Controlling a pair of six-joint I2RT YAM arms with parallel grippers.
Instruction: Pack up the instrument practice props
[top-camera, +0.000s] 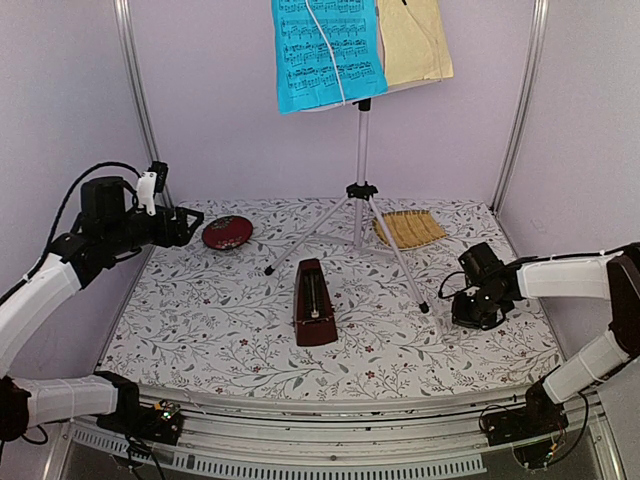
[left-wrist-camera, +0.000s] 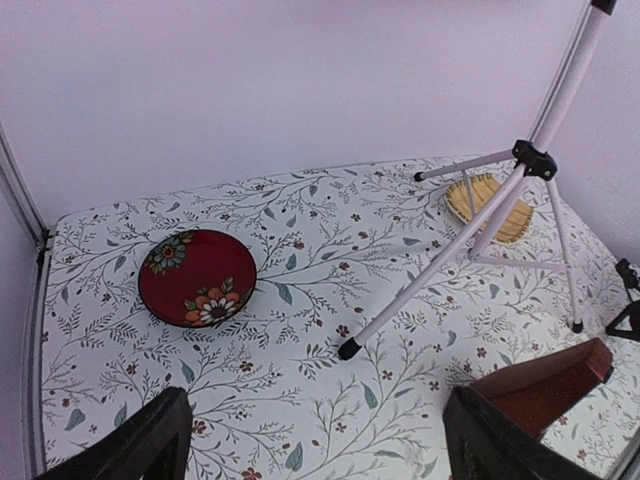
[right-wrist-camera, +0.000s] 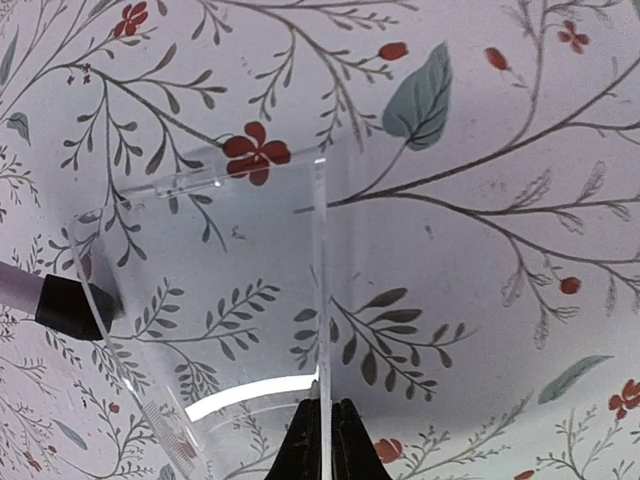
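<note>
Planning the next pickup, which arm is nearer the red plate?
Left. The left arm hovers beside the plate; the right arm sits far across the table, beyond the stand.

Upright silver music stand (top-camera: 361, 150) with blue sheet (top-camera: 305, 55), pale-yellow sheet (top-camera: 412, 40); dark metronome (top-camera: 314, 305), seemingly upright, in front.

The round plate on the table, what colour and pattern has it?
The plate is red with painted flowers; best in left wrist view.

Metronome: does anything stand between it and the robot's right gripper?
Yes. One leg of the music stand comes down with its black foot right between the right gripper and the metronome.
</note>
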